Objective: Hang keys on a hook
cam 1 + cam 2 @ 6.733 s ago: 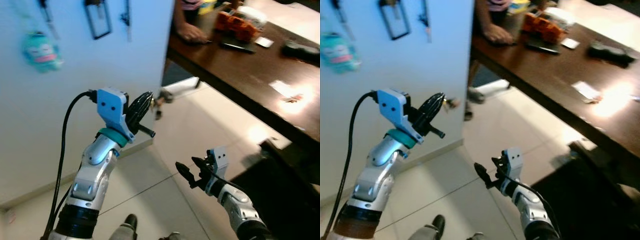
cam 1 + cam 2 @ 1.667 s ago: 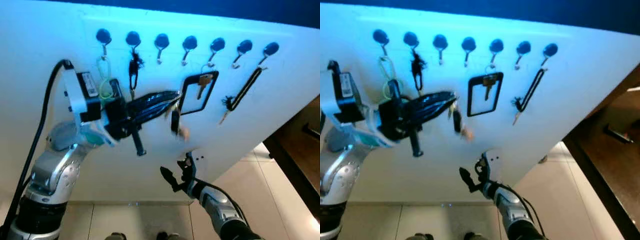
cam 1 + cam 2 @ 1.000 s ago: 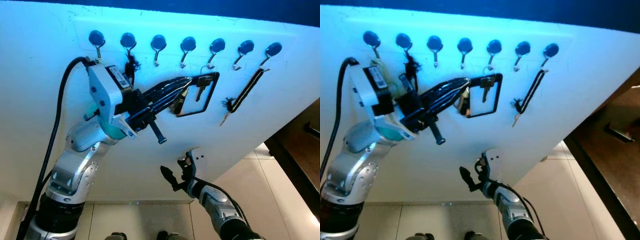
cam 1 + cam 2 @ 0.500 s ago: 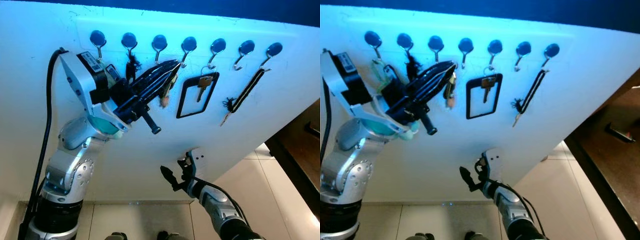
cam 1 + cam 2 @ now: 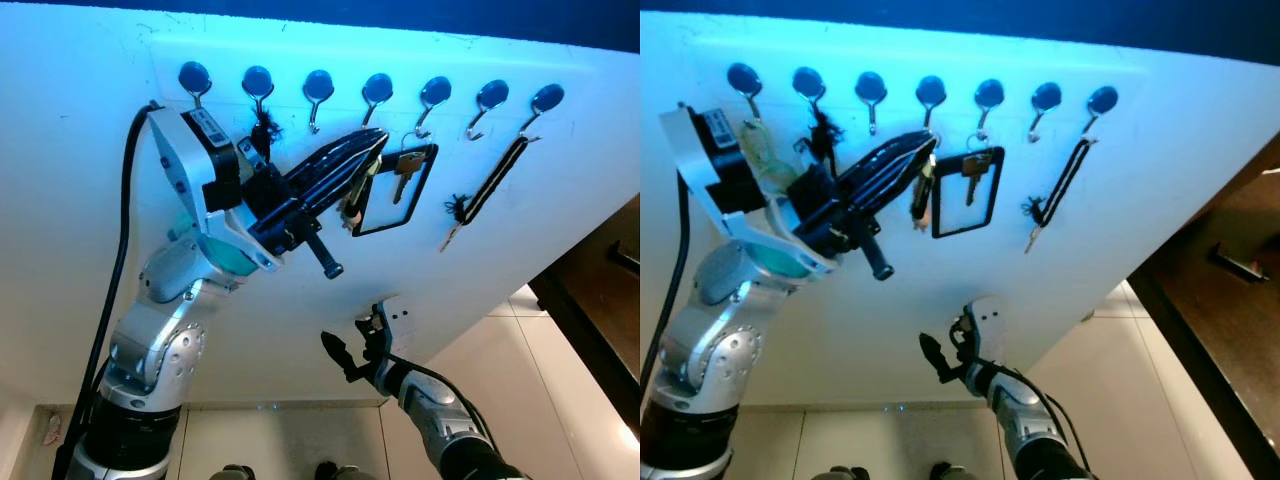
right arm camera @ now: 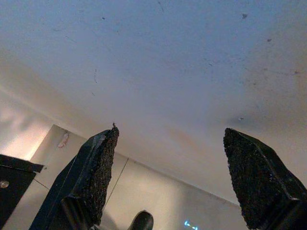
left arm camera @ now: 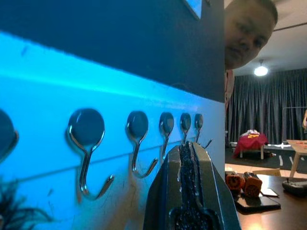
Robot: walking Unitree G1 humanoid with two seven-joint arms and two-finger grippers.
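A white wall panel (image 5: 480, 270) carrying a row of seven round-headed metal hooks (image 5: 378, 92) across the upper part of the frame is seen from above in the head views. The left gripper (image 5: 375, 143) is raised into the upper centre of the frame, its jaws pressed together on a small bunch of keys (image 5: 354, 198), which dangles just under the fingertips, below the fourth hook from the left and not on any hook. A black rectangular strap loop with a brass key (image 5: 397, 185) is hung from the fifth hook, just right of the held keys; a long black lanyard (image 5: 490, 185) is hung from the seventh hook, and a dark tassel (image 5: 264, 128) from the second. The right gripper (image 5: 352, 350) is held low at the lower centre of the frame, its jaws spread wide and holding nothing. In the left wrist view, the closed black fingers (image 7: 192, 191) are shown pointing along the hook row, with a person (image 7: 247, 33) at the upper right and a dark tabletop (image 7: 268, 213) at the lower right.
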